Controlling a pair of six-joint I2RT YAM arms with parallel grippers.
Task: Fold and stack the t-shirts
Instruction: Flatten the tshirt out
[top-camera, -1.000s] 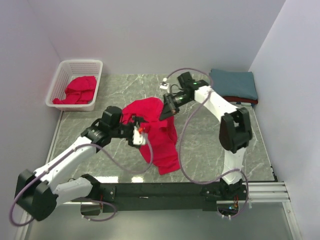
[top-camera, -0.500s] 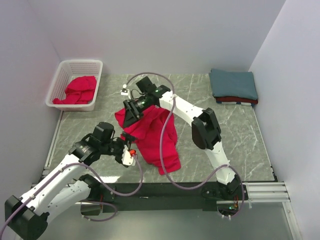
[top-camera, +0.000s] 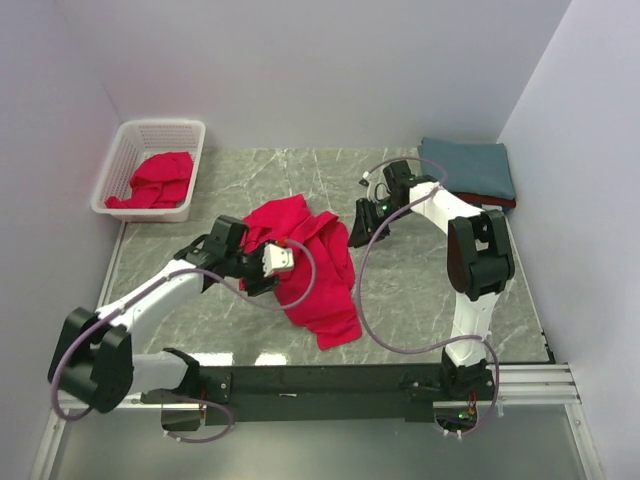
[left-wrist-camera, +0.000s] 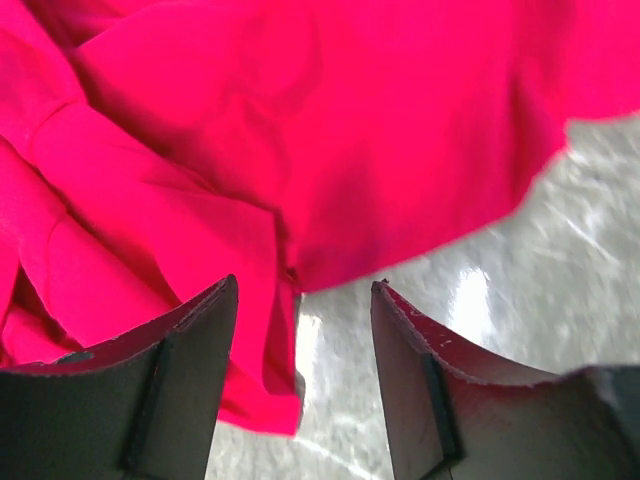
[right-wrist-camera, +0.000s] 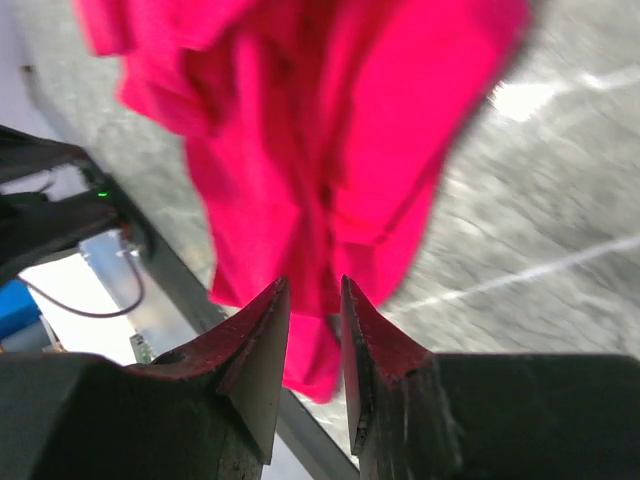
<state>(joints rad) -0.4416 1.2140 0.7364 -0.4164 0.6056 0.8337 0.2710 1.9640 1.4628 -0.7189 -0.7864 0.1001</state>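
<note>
A bright red t-shirt (top-camera: 318, 268) lies crumpled in the middle of the table. My left gripper (top-camera: 276, 259) is low over its left part. In the left wrist view the left gripper (left-wrist-camera: 305, 286) is open, with a hem of the red shirt (left-wrist-camera: 350, 130) lying between the fingers, not pinched. My right gripper (top-camera: 360, 232) hangs just off the shirt's right edge. In the right wrist view the right gripper (right-wrist-camera: 315, 282) has its jaws a narrow gap apart and empty, the red shirt (right-wrist-camera: 300, 150) beyond them. A folded teal-blue shirt (top-camera: 468, 168) lies on a darker red one (top-camera: 482, 201) at the back right.
A white lattice basket (top-camera: 125, 150) at the back left holds more red shirts (top-camera: 155, 180). Purple cables loop from both arms over the table. Grey walls close in the left, back and right sides. A black rail (top-camera: 330, 380) runs along the near edge.
The right gripper has let go of the shirt and swung from its left side to just off its right edge. The left gripper has moved lower over the shirt.
</note>
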